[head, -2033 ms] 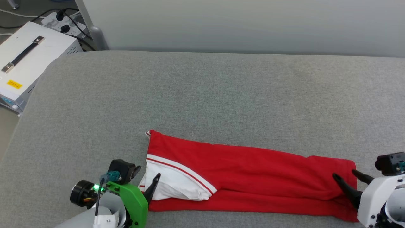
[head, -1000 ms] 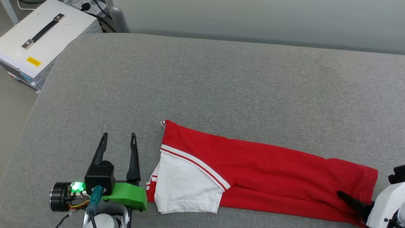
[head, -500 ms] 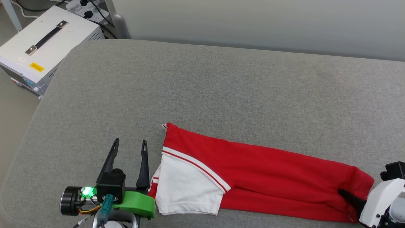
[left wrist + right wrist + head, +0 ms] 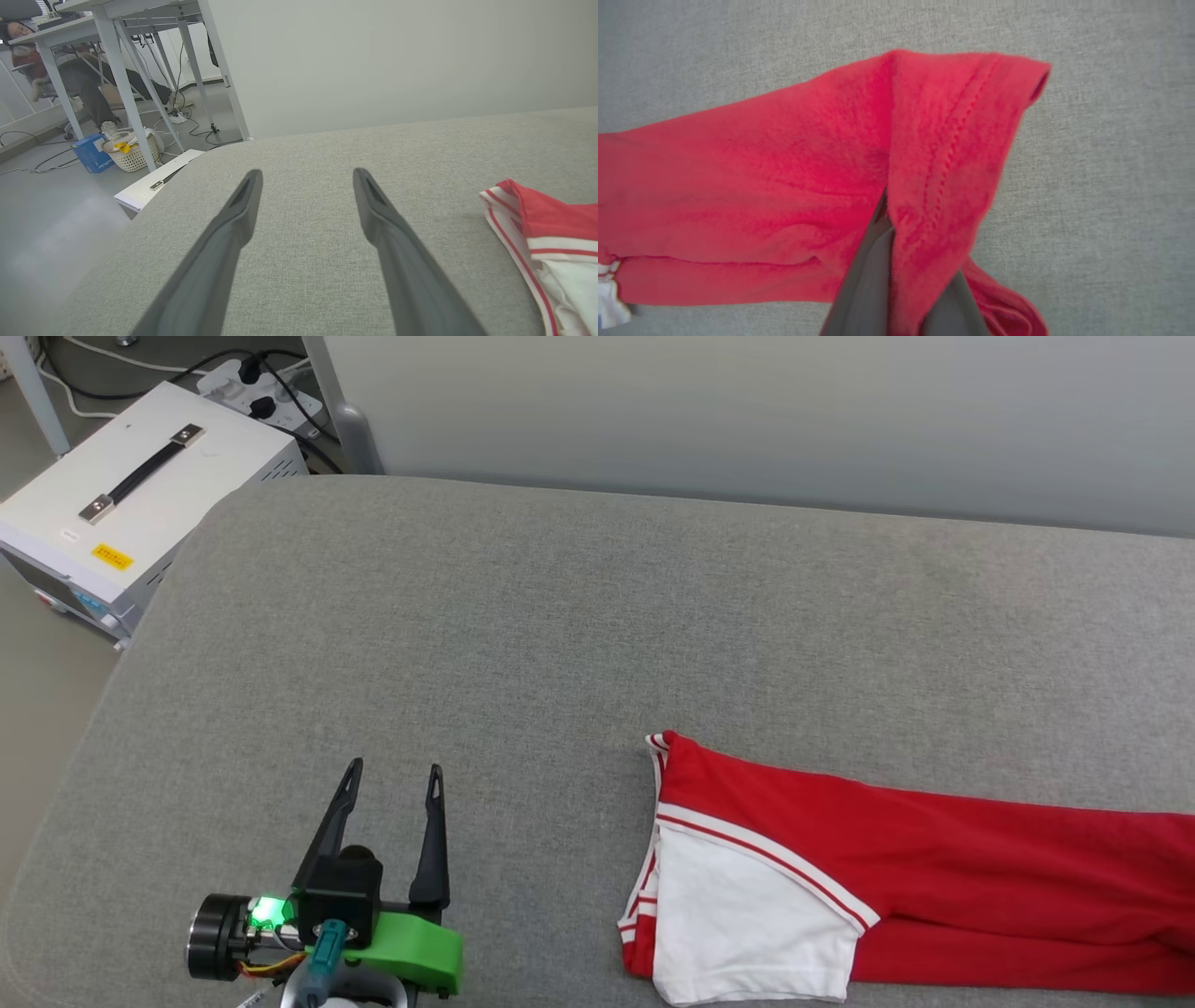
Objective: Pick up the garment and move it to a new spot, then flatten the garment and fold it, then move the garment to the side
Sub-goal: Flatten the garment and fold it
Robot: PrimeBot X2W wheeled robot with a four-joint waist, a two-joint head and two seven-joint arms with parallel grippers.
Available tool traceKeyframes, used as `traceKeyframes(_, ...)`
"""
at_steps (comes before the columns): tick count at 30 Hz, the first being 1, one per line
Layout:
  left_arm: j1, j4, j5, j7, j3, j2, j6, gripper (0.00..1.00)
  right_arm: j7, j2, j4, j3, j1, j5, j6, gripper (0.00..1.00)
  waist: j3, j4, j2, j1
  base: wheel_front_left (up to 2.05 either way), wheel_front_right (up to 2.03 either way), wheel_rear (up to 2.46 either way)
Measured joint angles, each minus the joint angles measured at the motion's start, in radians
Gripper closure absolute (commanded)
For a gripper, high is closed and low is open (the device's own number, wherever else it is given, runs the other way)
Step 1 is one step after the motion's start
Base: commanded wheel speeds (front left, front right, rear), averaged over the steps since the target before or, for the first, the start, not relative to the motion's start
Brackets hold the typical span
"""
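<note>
The garment, red with a white sleeve and striped trim, lies folded into a long strip on the grey padded surface at the lower right, running off the right edge. Its lettering is hidden. My left gripper stands open at the lower left, well apart from the cloth, nothing between its fingers. From the left wrist, the garment's striped corner lies to the right. In the right wrist view my right gripper is shut on the garment's red hem end, which is lifted and bunched over the fingers.
A white case with a black handle stands on the floor past the surface's far left corner, with a power strip and cables behind it. A pale wall runs along the back. Table legs, a basket and a seated person are far left.
The garment has slid to the right along the surface, held at its hem end by my right gripper, which has passed out of the head view. My left gripper stays open and has risen.
</note>
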Motion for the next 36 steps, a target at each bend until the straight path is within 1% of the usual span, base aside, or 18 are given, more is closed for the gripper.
traceKeyframes(5, 0.012, 0.002, 0.007, 0.0, 0.017, -0.013, -0.018, 0.0, 0.029, -0.007, -0.112, 0.012, 0.029, 0.008, 0.0, 1.0, -0.011, -0.004, 0.0, 0.0, 0.0, 0.0, 0.0)
traceKeyframes(9, 0.021, 0.005, 0.014, 0.0, 0.026, -0.019, -0.027, 0.0, 0.061, -0.006, -0.269, 0.03, 0.046, 0.018, 0.0, 1.0, -0.018, -0.01, 0.0, 0.0, 0.0, 0.0, 0.0)
traceKeyframes(13, 0.021, 0.006, 0.021, 0.0, 0.034, -0.027, -0.039, 0.0, 0.11, 0.008, -0.418, 0.058, 0.046, 0.003, 0.0, 1.0, -0.018, -0.011, 0.0, 0.0, 0.0, 0.0, 0.0)
traceKeyframes(17, 0.021, 0.005, 0.023, 0.0, 0.044, -0.04, -0.049, 0.0, 0.176, 0.048, -0.525, 0.114, 0.038, -0.062, 0.0, 1.0, -0.011, -0.006, 0.0, 0.0, 0.0, 0.0, 0.0)
traceKeyframes(20, 0.019, 0.001, 0.025, 0.0, 0.05, -0.047, -0.054, 0.0, 0.214, 0.103, -0.572, 0.165, 0.01, -0.109, 0.0, 1.0, -0.001, 0.002, 0.0, 0.0, 0.0, 0.0, 0.0)
traceKeyframes(24, 0.019, -0.003, 0.032, 0.0, 0.06, -0.052, -0.061, 0.0, 0.243, 0.174, -0.586, 0.237, -0.056, -0.156, 0.0, 1.0, 0.014, 0.011, 0.0, 0.0, 0.0, 0.0, 0.0)
traceKeyframes(27, 0.017, -0.003, 0.038, 0.0, 0.07, -0.058, -0.062, 0.0, 0.249, 0.218, -0.561, 0.302, -0.118, -0.201, 0.0, 1.0, 0.025, 0.016, 0.0, 0.0, 0.0, 0.0, 0.0)
traceKeyframes(29, 0.013, -0.003, 0.041, 0.0, 0.076, -0.062, -0.07, 0.0, 0.248, 0.246, -0.526, 0.351, -0.166, -0.243, 0.0, 1.0, 0.034, 0.019, 0.0, 0.0, 0.0, 0.0, 0.0)
traceKeyframes(33, 0.003, -0.003, 0.046, 0.0, 0.079, -0.073, -0.071, 0.0, 0.232, 0.313, -0.43, 0.423, -0.243, -0.269, 0.0, 1.0, 0.051, 0.024, 0.0, 0.0, 0.0, 0.0, 0.0)
traceKeyframes(36, -0.01, 0.0, 0.051, 0.0, 0.08, -0.078, -0.079, 0.0, 0.206, 0.341, -0.343, 0.473, -0.297, -0.319, 0.0, 1.0, 0.065, 0.03, 0.0, 0.0, 0.0, 0.0, 0.0)
